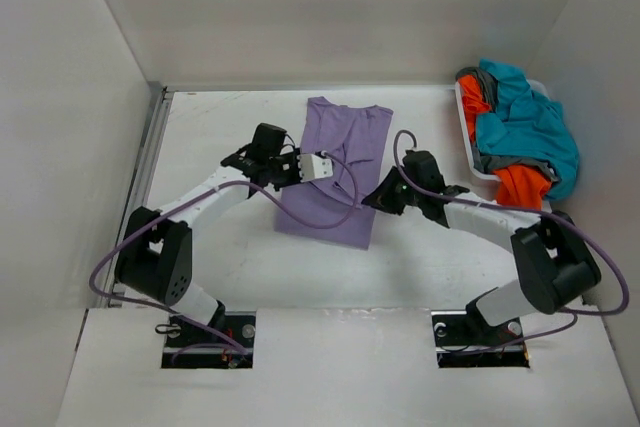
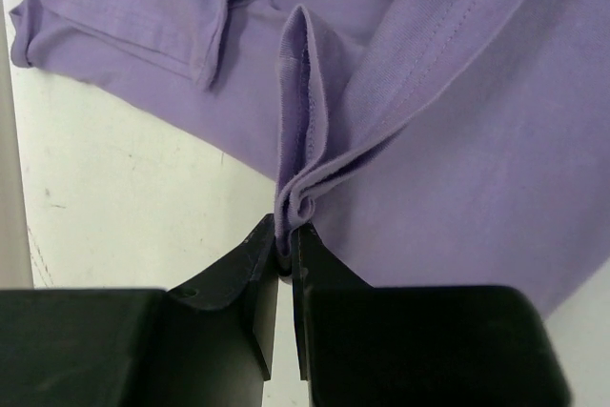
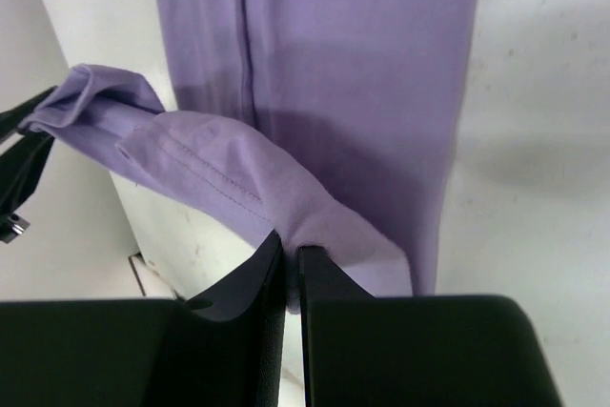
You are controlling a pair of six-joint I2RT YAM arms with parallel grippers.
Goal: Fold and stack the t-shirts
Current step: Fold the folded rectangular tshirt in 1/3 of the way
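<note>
Lavender t-shirt (image 1: pixel 345 132) is lying on table (image 1: pixel 220 127).
Left gripper (image 2: pixel 284 237) and right gripper (image 3: pixel 289 253) are each pinching its cloth.

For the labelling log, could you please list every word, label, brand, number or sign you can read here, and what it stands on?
No text can be read in any view.
The purple shirt shows no print or tag.
The piled shirts and their basket show none either.
</note>
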